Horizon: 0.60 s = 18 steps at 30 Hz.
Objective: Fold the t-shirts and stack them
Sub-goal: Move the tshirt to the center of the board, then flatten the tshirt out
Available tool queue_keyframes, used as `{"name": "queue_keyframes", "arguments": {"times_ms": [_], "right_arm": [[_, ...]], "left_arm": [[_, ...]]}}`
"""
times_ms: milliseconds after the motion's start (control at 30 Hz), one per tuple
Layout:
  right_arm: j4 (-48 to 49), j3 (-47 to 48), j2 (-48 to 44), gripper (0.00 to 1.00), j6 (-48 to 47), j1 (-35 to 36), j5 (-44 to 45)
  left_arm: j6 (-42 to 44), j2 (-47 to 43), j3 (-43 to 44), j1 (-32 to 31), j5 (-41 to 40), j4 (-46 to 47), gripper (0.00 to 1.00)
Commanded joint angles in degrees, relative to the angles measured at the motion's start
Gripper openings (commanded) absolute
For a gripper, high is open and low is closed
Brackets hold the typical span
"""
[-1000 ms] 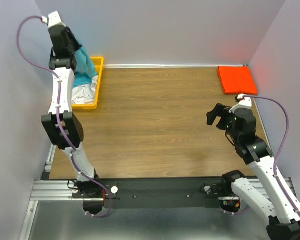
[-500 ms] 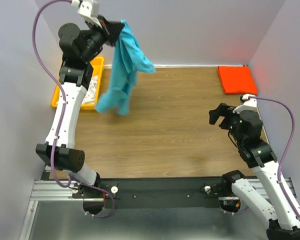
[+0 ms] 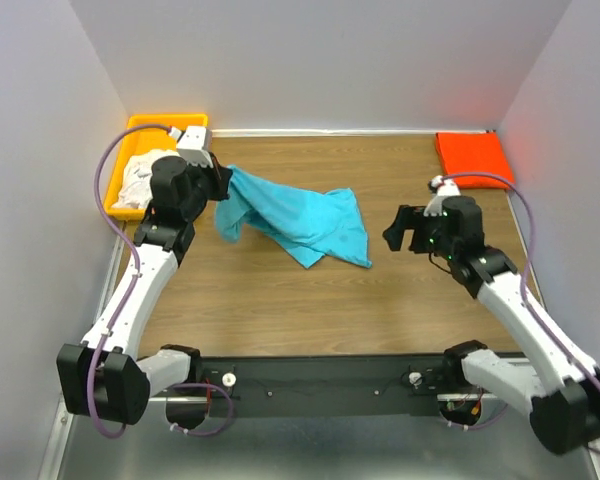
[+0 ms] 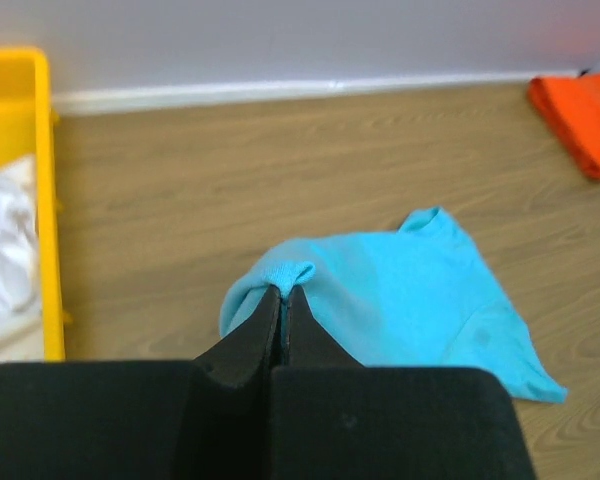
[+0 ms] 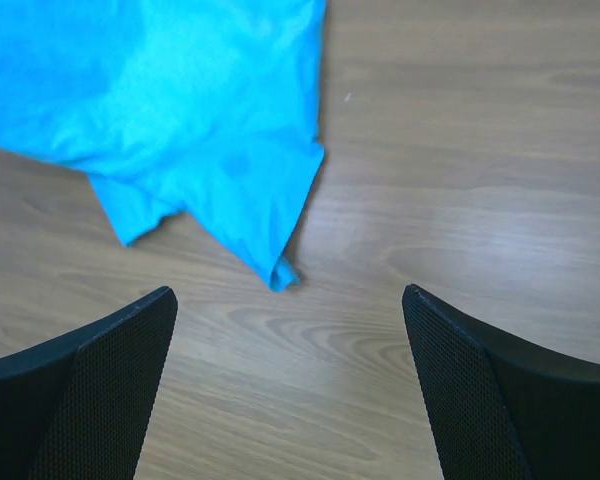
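A turquoise t-shirt (image 3: 300, 220) (image 4: 410, 300) (image 5: 180, 100) lies crumpled and spread on the wooden table, left of centre. My left gripper (image 3: 223, 185) (image 4: 285, 290) is shut on a bunched edge at the shirt's left end, holding that end well above the table. My right gripper (image 3: 400, 228) (image 5: 288, 298) hangs open just right of the shirt, its fingers (image 5: 110, 360) straddling bare wood near the shirt's lower corner. An orange-red t-shirt (image 3: 473, 158) (image 4: 585, 120) lies folded at the far right corner. White t-shirts (image 3: 140, 180) (image 4: 5, 250) lie heaped in the bin.
The yellow plastic bin (image 3: 160, 122) (image 4: 48, 200) stands at the far left corner, close behind my left gripper. Grey walls close in the table at the back and both sides. Bare wood stretches along the table's near half.
My left arm has swung the turquoise shirt from above the bin out and down onto the table. My right gripper has moved left and down toward the shirt.
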Motion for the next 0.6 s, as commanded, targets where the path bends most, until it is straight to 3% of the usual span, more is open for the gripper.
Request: {"name": "queue_keyframes", "arguments": {"times_ms": [0, 333, 567], "right_arm": [[2.9, 0.6, 12.9, 1.00, -0.9, 0.3, -13.0], [10.2, 3.0, 32.6, 1.00, 2.3, 1.5, -17.4], [12.7, 2.1, 39.0, 0.73, 1.5, 3.2, -17.8]], "left_arm": [[-0.6, -1.5, -6.5, 0.3, -4.6, 4.7, 0.00], [0.4, 0.6, -8.3, 0.3, -4.4, 3.7, 0.00], [-0.4, 1.3, -7.5, 0.3, -7.8, 2.2, 0.00]]}}
